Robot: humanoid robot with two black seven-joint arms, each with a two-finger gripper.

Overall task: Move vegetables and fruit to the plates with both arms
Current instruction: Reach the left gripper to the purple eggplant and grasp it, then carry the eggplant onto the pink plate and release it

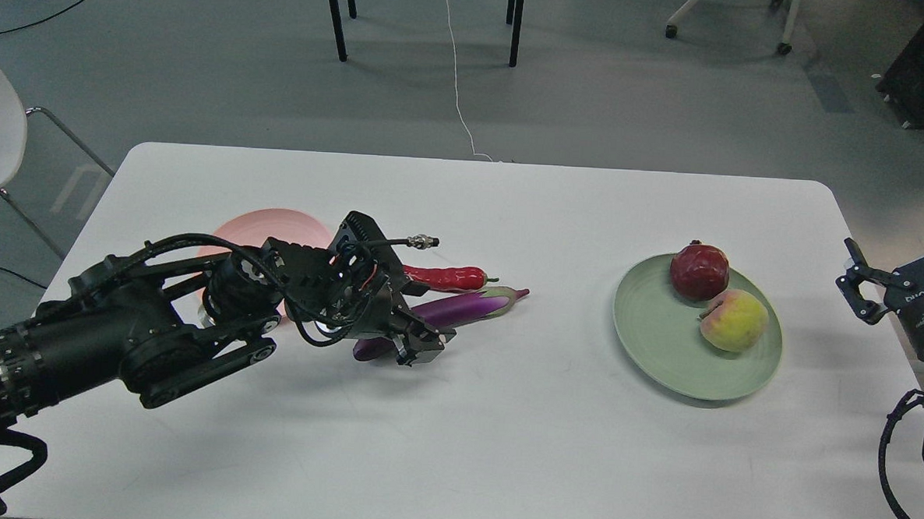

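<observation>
While the eggplant (pixel 444 312) lay lengthwise toward the desk's (pixel 454 446) right edge, the left gripper (pixel 415 343) was pictured over its blunt end. Whether its jaws pinched could not be told; the right gripper (pixel 866 289), spread, was held well apart.

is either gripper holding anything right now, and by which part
Left gripper sits at the eggplant's blunt lower end, but whether its fingers have closed on it cannot be told. Right gripper, off the table's right edge, is open and holds nothing.
</observation>
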